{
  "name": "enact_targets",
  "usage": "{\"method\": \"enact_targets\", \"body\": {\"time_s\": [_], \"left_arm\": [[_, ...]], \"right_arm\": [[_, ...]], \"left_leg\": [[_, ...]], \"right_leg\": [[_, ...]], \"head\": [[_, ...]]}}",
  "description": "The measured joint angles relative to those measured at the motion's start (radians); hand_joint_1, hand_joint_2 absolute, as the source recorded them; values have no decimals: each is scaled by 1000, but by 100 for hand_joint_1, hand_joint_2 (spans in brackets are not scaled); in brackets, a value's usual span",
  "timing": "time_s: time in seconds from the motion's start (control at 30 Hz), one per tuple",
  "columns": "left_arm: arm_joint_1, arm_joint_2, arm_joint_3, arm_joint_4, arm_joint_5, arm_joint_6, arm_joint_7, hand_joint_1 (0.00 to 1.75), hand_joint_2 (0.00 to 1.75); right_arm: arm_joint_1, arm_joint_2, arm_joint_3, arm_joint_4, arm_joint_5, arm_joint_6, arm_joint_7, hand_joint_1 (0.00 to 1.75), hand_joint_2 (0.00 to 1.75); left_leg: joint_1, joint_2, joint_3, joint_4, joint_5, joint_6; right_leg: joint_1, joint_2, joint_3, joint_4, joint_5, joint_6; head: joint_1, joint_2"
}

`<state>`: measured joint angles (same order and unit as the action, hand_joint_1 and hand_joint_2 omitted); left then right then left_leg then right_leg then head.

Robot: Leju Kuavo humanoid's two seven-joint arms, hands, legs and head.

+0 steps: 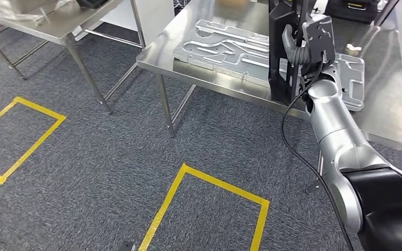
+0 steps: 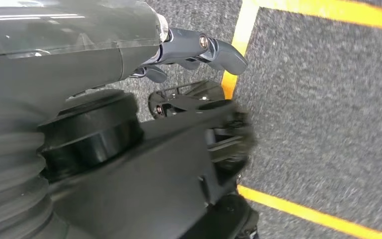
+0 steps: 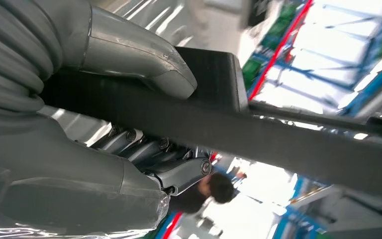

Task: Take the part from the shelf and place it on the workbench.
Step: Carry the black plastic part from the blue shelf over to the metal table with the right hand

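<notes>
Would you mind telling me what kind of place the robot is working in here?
Probably a factory or workshop floor: steel workbenches, a machined metal plate on one, and yellow floor markings on grey carpet.

Tabletop [image 1: 387, 112]: brushed stainless metal, glossy, reflective. Flat plate [image 1: 225, 44] lying on it: matt grey cast or machined metal with raised ribs. Part [image 1: 280, 57] gripped by right hand [image 1: 306, 47]: matt black, probably plastic; blur limits certainty. Right arm [image 1: 335, 130]: smooth satin silver shell. Floor [image 1: 110, 157]: rough grey carpet with glossy yellow tape [image 1: 209, 183]. Left hand [image 2: 199, 47]: smooth dark grey plastic.
</notes>
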<state>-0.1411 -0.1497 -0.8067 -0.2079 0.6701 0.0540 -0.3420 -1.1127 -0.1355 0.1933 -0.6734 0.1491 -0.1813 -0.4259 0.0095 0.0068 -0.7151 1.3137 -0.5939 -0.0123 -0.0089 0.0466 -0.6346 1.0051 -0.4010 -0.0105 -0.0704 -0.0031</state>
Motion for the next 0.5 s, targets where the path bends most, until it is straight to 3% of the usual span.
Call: {"method": "enact_targets", "body": {"time_s": [0.03, 0.07, 0.13, 0.2, 0.27, 0.3, 0.37, 0.4, 0.43, 0.47, 0.5], "left_arm": [[1, 1, -2, 0, -1, -1, 1, 0, 175], [1, 2, -3, 0, -1, -2, 1, 0, 175], [1, 4, -4, 0, -2, -3, 1, 0, 175], [2, 6, -4, 0, -2, -4, 2, 0, 175], [2, 6, -5, 0, -2, -4, 2, 0, 175], [0, 6, -5, 0, -2, -5, 2, 0, 175], [-2, 6, -5, 0, -1, -8, 0, 0, 175], [-1, 6, -5, 0, 0, -11, 0, 0, 175], [1, 6, -5, 0, 4, -13, 0, 0, 175], [5, 7, -5, 0, 7, -16, 0, 0, 175], [8, 7, -4, 0, 11, -18, 2, 0, 175]], "right_arm": [[4, -1, 0, 0, 3, -1, 4, 175, 175], [7, -1, 0, -1, 6, -2, 7, 175, 175], [8, -2, 0, -2, 8, -3, 11, 175, 175], [10, -4, 0, -3, 8, -5, 12, 175, 175], [13, -13, 0, -3, 8, -6, 13, 175, 175], [15, -18, 0, -4, 8, -6, 13, 175, 175], [15, -27, 0, -6, 9, -5, 17, 175, 175], [15, -29, 0, -8, 11, -5, 21, 175, 175], [15, -30, 1, -10, 14, -5, 28, 175, 175], [16, -30, 1, -11, 18, -5, 37, 175, 175], [17, -30, 1, -12, 22, -4, 46, 175, 175]], "left_leg": [[0, -3, 2, -17, 24, 2], [0, -10, 22, -73, 63, 5], [2, -51, 80, -215, 130, 16], [3, -79, 109, -282, 148, 24], [1, -64, 114, -289, 150, 30], [2, -53, 117, -296, 154, 35], [5, -30, 124, -311, 162, 46], [5, -18, 126, -314, 163, 49], [4, -7, 126, -315, 163, 50], [4, 6, 126, -315, 162, 50], [4, 19, 126, -314, 160, 49]], "right_leg": [[0, 17, 0, 1, 0, 0], [0, 34, 0, 3, -1, 1], [0, 63, -2, 8, -2, 6], [-4, 88, -9, 10, -1, 18], [-9, 110, -14, 7, 4, 34], [-9, 101, -16, 8, 3, 40], [-5, 40, -40, 56, -29, 51], [-5, 0, -67, 112, -59, 55], [-7, -26, -101, 181, -91, 59], [-10, -37, -132, 244, -114, 63], [-14, -42, -150, 277, -118, 67]], "head": [[0, 0], [0, 0], [0, 0], [0, 0], [0, 0], [0, 0], [0, 0], [0, 0], [0, 0], [0, 0], [0, 0]]}}
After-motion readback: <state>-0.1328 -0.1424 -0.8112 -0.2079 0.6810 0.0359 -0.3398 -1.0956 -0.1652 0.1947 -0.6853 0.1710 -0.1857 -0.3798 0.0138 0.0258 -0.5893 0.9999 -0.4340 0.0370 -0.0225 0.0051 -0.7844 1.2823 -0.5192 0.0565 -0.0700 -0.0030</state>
